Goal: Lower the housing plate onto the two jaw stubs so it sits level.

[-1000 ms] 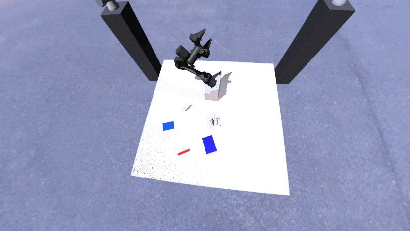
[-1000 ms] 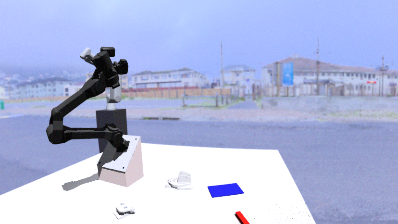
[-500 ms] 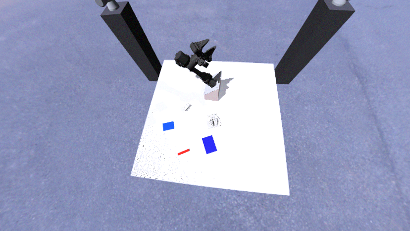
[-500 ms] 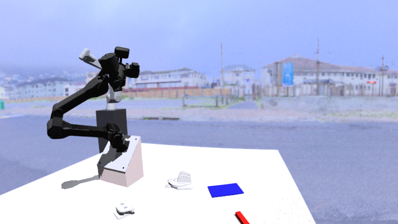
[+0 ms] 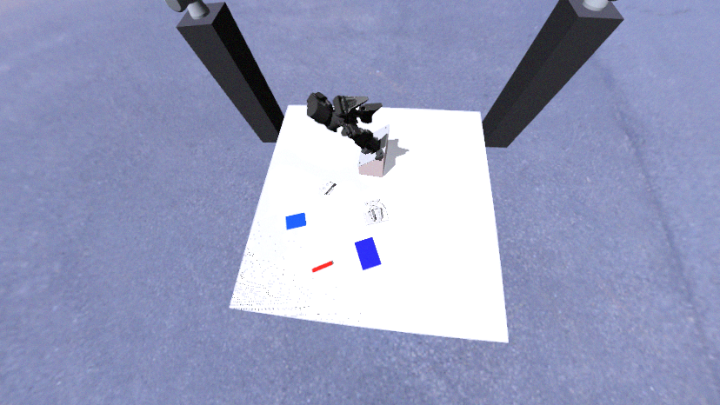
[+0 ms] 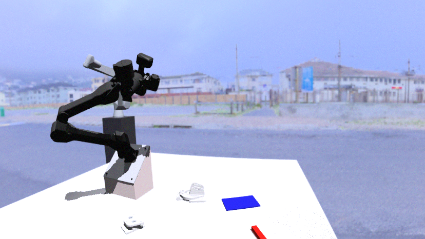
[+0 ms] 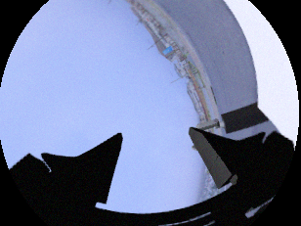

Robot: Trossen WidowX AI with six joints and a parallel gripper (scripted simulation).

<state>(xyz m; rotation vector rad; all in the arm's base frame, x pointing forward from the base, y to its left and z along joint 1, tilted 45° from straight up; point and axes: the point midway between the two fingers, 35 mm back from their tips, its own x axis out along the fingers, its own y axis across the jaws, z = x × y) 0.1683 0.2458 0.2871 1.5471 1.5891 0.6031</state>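
Observation:
A small white assembly (image 5: 328, 188) (image 6: 133, 221) sits on the table, in front of the arm's base. In the exterior view a rounded white plate with two round marks lies over a dark gap above a thin white base. A larger white assembly (image 5: 376, 212) (image 6: 193, 193) stands farther along, with a ring-like part and an upright curved piece on a flat base. I cannot tell for certain which one holds the jaws and housing plate. My gripper (image 5: 375, 101) (image 7: 155, 133) is open and empty, raised high above the table near the arm's base and away from both assemblies.
A blue rectangle (image 5: 367, 253) (image 6: 240, 202) and a smaller blue rectangle (image 5: 296, 221) lie on the white table (image 5: 433, 282). A red bar (image 5: 322, 266) (image 6: 258, 232) lies near them. The arm stands on a sloped pedestal (image 5: 371, 168) (image 6: 143, 178). Dark pillars stand beyond the table.

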